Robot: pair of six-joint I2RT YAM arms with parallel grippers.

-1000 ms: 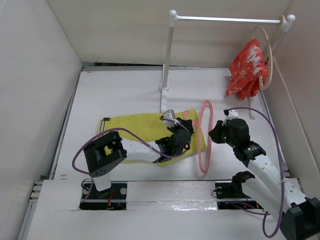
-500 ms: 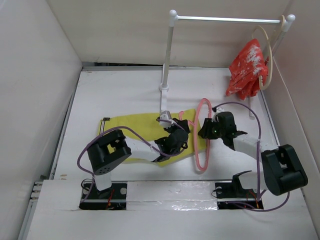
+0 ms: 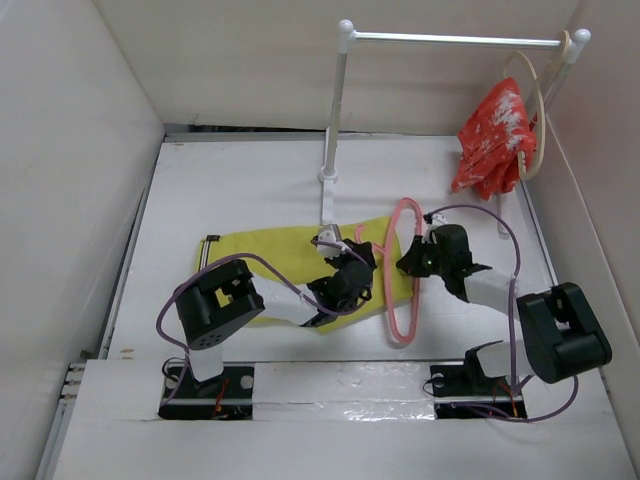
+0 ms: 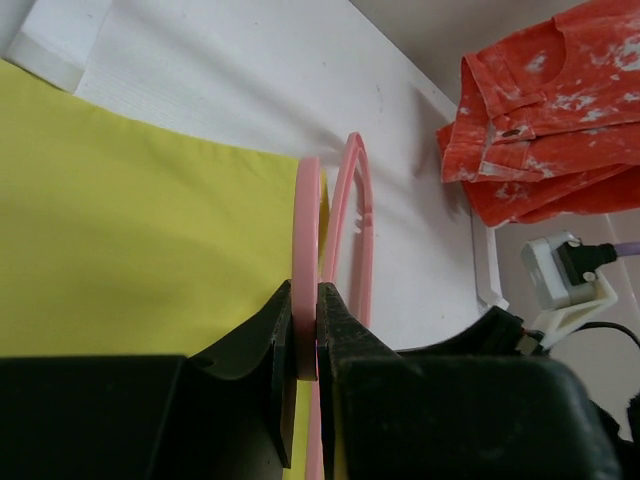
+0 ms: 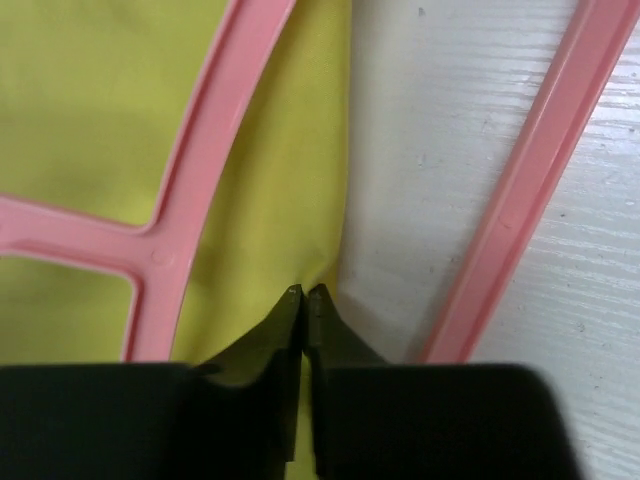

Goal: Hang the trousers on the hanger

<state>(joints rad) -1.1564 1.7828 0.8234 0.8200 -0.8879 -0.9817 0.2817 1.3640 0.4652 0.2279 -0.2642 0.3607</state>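
Note:
The yellow trousers (image 3: 270,255) lie flat across the middle of the table, their waistband end (image 3: 209,241) to the left. The pink hanger (image 3: 405,290) stands on edge over their right end. My left gripper (image 3: 368,265) is shut on one pink bar of the hanger (image 4: 307,230), which runs straight out between the jaws (image 4: 305,300) above the trousers (image 4: 130,230). My right gripper (image 3: 406,264) comes in from the right. Its tips (image 5: 303,292) are shut on the right edge of the trousers (image 5: 280,170), inside the frame of the hanger (image 5: 215,130).
A white clothes rail (image 3: 345,100) stands at the back. A beige hanger with a red patterned garment (image 3: 495,135) hangs at its right end, also visible in the left wrist view as the red garment (image 4: 550,100). White walls enclose the table on three sides.
My right arm came down from beside the hanger to the trousers' right edge; its jaws closed on the cloth. The hanger shifted slightly left. The left grip is unchanged.

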